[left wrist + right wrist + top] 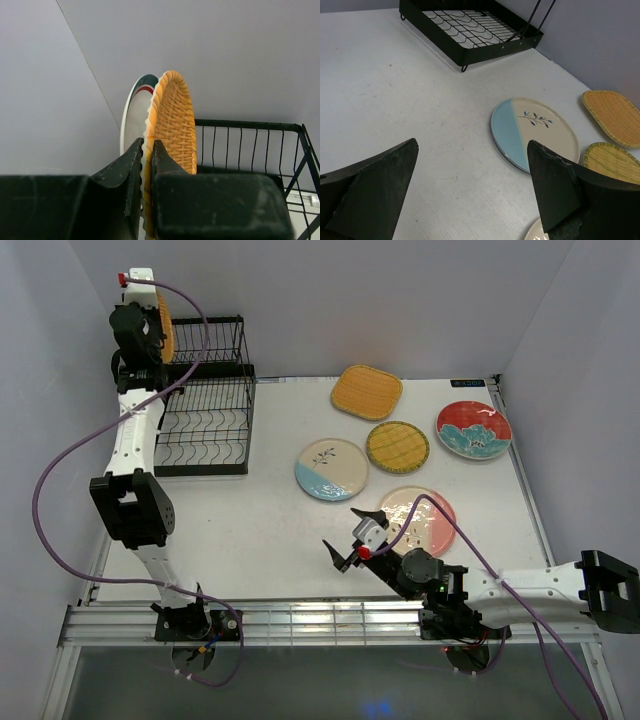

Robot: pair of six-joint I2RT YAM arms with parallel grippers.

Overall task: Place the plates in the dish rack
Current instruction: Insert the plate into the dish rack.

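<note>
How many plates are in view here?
7. Flat on the table: rounded-square woven plate, round woven plate, floral plate, cream-blue plate, cream-pink plate. On edge by the dish rack: orange woven plate in the left gripper, striped white plate beside it.

We see a robotics lab: two robot arms (135,445) bolted to a metal rail (320,622) at a white table (250,530), inside plain grey walls (400,300).
</note>
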